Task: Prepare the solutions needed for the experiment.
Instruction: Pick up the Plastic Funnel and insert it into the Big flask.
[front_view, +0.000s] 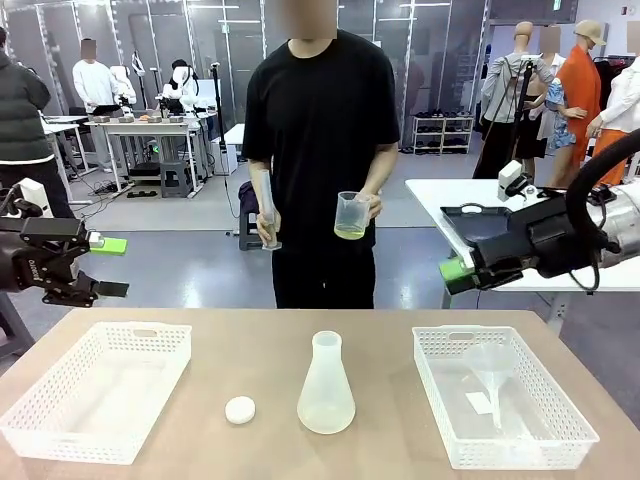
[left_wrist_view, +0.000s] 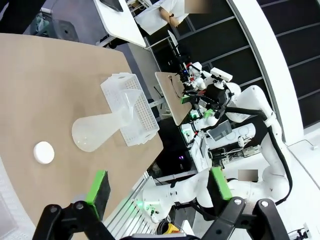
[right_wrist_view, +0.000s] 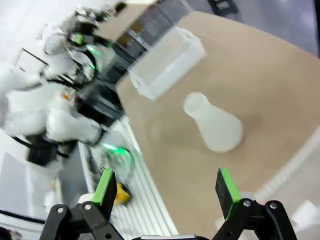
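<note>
The solution (front_view: 350, 231), a shallow pale yellow-green liquid, sits in a translucent beaker (front_view: 352, 212) held in one hand of the person at the far side. Their other hand holds a tall measuring cylinder (front_view: 266, 208). A translucent conical flask (front_view: 326, 388) stands mid-table, also seen as the flask (left_wrist_view: 97, 132) and the flask (right_wrist_view: 215, 126). Beside it lies a small white cap (front_view: 240, 409), (left_wrist_view: 44, 152). My left gripper (front_view: 108, 267), (left_wrist_view: 159, 185) hovers open above the table's left edge. My right gripper (front_view: 452, 274), (right_wrist_view: 166, 186) hovers open at the right, holding nothing.
A white mesh basket (front_view: 60, 425) lies at the table's left. Another basket (front_view: 560, 440) at the right holds a clear funnel (front_view: 490, 365). Bare tabletop lies between the baskets around the flask. A white side table (front_view: 450, 195) stands behind my right arm.
</note>
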